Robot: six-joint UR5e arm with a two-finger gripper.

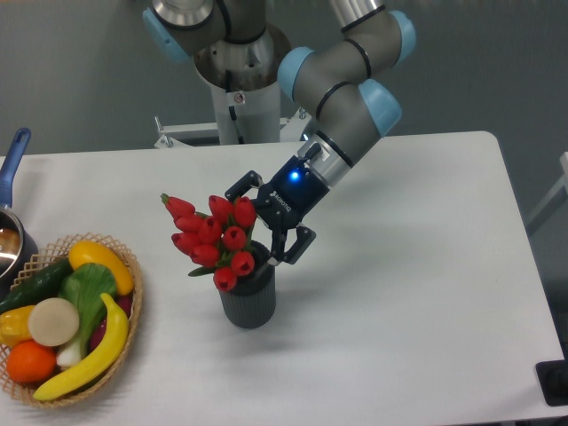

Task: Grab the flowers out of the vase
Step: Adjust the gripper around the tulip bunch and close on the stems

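The robot arm's black two-finger hand reaches in from the upper right with its fingers spread, one tip showing just above the red buds and the other just beside the vase's rim on the right. It pinches nothing; whether either finger touches the bunch cannot be told from this angle.

The flowers, a bunch of red tulip buds with green leaves, sit in the small dark grey ribbed cylindrical vase, leaning out to the left over its rim. The stems are hidden inside the vase and behind the buds. The vase stands upright on the white surface, near its middle.

By this view the task is at its approach stage: the hand has been brought to the bunch, but the grasp is not yet made and the flowers have not left the vase. What remains, as a judgement, is to set the fingers around the stems below the buds, press them together, and lift the bunch straight up so the light vase does not tip or ride up with it.

Well apart on the left, a woven wicker basket holds colourful toy fruit and vegetables, and a blue-handled pot shows at the edge.
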